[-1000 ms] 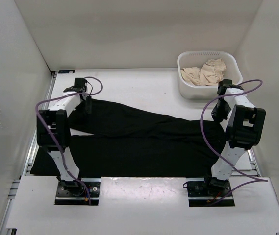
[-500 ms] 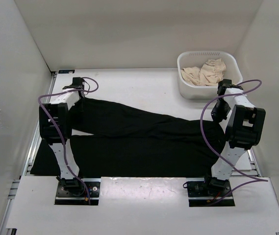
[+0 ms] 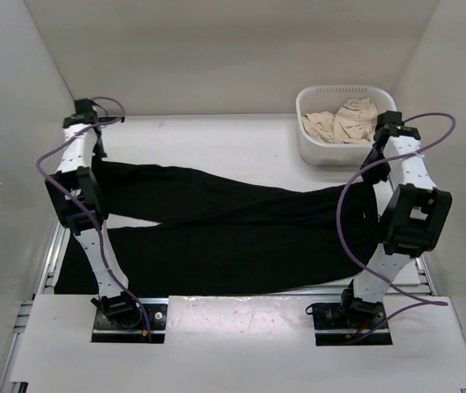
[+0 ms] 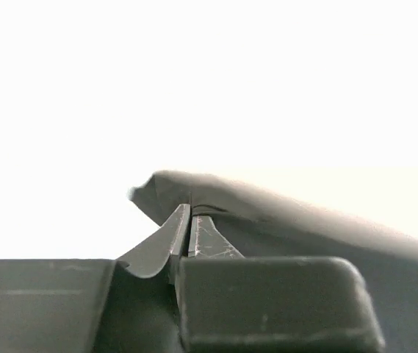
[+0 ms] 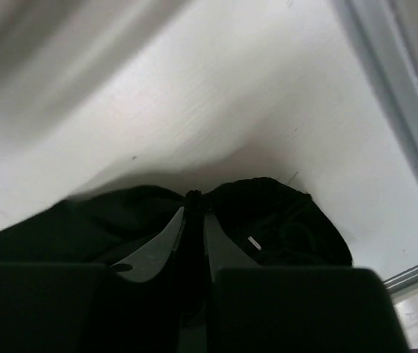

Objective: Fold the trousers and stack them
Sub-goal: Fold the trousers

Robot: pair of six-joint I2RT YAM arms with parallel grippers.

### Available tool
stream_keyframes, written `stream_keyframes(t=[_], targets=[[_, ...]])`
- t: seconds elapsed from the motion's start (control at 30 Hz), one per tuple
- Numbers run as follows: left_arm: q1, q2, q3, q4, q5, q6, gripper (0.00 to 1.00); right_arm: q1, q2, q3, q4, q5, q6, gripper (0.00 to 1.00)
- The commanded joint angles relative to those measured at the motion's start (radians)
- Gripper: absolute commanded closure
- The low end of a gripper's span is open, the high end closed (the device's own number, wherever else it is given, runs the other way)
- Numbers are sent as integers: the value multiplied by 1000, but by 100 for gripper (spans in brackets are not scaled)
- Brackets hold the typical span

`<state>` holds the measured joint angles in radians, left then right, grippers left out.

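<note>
Trousers: the black trousers (image 3: 233, 237) lie spread lengthwise on the bench (image 3: 216, 135), with the waist toward 3 o'clock and the legs running toward 9 o'clock.
Legs: the far leg (image 3: 183, 192) angles up toward 10 o'clock. The near leg (image 3: 200, 262) lies flat along the 6 o'clock side, and the two overlap near the middle.
Left tool: the left tool (image 4: 189, 220) has its fingers pinched narrow on a thin dark edge of cloth. The top view places it at 10 o'clock, at the hem end of the far leg.
Right tool: the right tool (image 5: 194, 209) is clamped tight on a bunched fold of black cloth. It sits near 3 o'clock, at the far corner of the waist.
Cloth between the tools: it looks drawn fairly straight from hem to waist. How far it is raised off the bench cannot be told.
Other items: a white basket (image 3: 331, 151) at 1 o'clock holds beige garments (image 3: 343, 121), well apart from the trousers.
Step in hand: this is probably the first lengthwise fold, with both ends of the far leg gripped ready to lay it over the near one.
Progress: early, with no fold made and nothing stacked.
Next move: both tools would likely carry the held edge toward 6 o'clock together. Keeping pace and even tension would land the far leg squarely on the near leg before release.
Risk: the left pinch takes little cloth, so a tug could slip the hem free.
</note>
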<state>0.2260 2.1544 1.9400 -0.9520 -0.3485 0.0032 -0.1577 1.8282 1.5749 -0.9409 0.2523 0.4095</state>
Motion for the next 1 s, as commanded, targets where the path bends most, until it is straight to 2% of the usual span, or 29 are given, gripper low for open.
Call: stream_keyframes(t=[0.0, 0.13, 0.2, 0.3, 0.43, 0.5, 0.53, 0.57, 0.63, 0.7, 0.83, 0.97], targets=[[47, -181, 63, 24, -93, -3, 86, -20, -139, 71, -10, 44, -1, 100], [99, -379, -145, 102, -103, -3, 86, -20, -195, -4, -10, 77, -1, 100], [119, -422, -284, 113, -80, -3, 86, -20, -204, -79, -25, 67, -1, 100], [160, -496, -412, 136, -41, -3, 86, -20, -243, -188, -35, 67, -1, 100], [170, -521, -478, 136, -1, -3, 86, -29, -326, -352, 16, 76, 23, 100], [170, -521, -490, 136, -1, -3, 86, -29, -326, -397, 25, 67, 32, 96], [170, -521, -490, 136, 8, -3, 86, -29, -326, -407, 25, 67, 32, 90], [170, -521, -490, 136, 8, -3, 86, -29, -314, -417, 25, 52, 32, 67], [170, -521, -501, 136, 8, -3, 86, -29, -314, -432, -13, 33, 32, 36], [170, -539, -529, 136, 8, -3, 86, -29, -314, -461, -35, 33, 41, 21], [170, -562, -590, 136, 26, -3, 86, -39, -447, -527, -45, 44, 98, 21], [170, -562, -634, 136, 46, -3, 86, -39, -477, -585, -35, 62, 156, 21]])
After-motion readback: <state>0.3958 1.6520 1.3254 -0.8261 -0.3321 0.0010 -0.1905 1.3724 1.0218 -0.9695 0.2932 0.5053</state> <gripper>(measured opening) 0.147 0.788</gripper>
